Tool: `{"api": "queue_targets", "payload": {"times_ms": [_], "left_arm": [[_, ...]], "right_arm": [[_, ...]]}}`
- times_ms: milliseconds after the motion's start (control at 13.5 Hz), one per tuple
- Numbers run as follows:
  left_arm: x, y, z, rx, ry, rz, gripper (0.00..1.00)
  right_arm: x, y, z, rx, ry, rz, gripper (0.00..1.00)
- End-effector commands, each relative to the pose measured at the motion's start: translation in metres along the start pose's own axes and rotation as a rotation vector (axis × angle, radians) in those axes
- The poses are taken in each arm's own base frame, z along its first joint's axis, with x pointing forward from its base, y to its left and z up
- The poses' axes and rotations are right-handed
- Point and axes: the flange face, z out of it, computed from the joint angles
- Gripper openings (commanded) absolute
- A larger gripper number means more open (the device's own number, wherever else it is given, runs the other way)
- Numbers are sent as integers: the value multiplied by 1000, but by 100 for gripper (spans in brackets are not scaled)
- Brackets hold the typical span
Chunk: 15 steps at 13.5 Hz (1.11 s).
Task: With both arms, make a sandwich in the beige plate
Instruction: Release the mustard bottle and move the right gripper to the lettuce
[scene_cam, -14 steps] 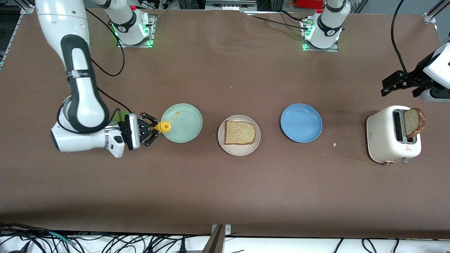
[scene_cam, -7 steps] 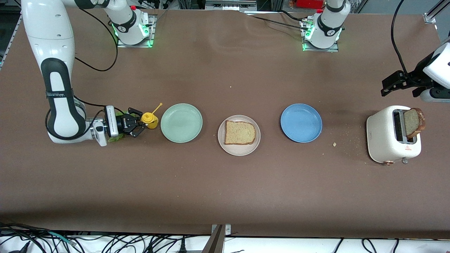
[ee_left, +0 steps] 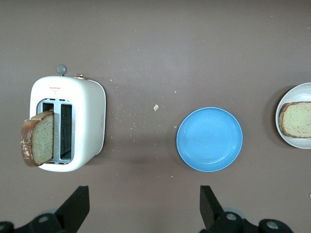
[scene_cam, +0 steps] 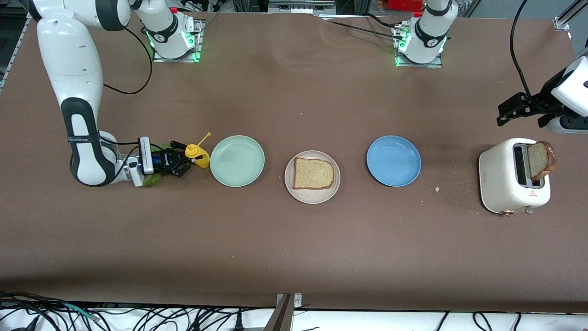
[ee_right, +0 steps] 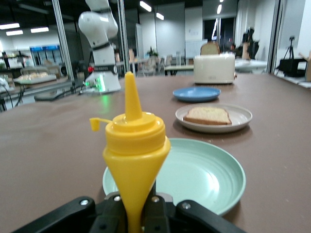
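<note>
Down at the right arm's end of the worktop (scene_cam: 294, 257), the right claw (scene_cam: 183, 158) is low and pinching a yellow squeeze bottle (scene_cam: 196, 154) by its narrow body, the pointed nozzle and loose cap tab showing in the right wrist view. Bottle and claw sit just beside the mint-green plate (scene_cam: 237, 160), on the side toward the right arm's end. A bit of green lettuce (scene_cam: 151, 180) peeks out under the right wrist.

Next along the row, the beige plate (scene_cam: 312, 195) carries one slice of brown bread (scene_cam: 313, 174), lying flat. Then comes the blue plate (scene_cam: 393, 160), with a few crumbs (scene_cam: 437, 188) scattered between it and the white toaster (scene_cam: 510, 181) at the left arm's end. A second bread slice (scene_cam: 540, 159) stands tilted out of the toaster's slot, crust edge up.

The left claw (scene_cam: 519, 109) hangs in the air with its fingers (ee_left: 73, 208) spread wide, holding nothing, over the worktop near the toaster; its wrist view looks straight down on toaster, blue plate and part of the beige plate
</note>
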Motion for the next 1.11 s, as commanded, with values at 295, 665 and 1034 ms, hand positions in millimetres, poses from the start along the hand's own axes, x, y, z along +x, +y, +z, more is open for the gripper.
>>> {"api": "queue_targets", "payload": {"times_ms": [295, 665, 1034], "left_arm": [[-1, 0, 1, 38, 3, -5, 100], [-1, 0, 1, 38, 2, -5, 100], [0, 0, 2, 39, 0, -5, 100]], "right_arm": [[7, 1, -18, 14, -26, 30, 100], [80, 7, -80, 60, -240, 271, 100], [151, 0, -127, -35, -454, 688, 100]]}}
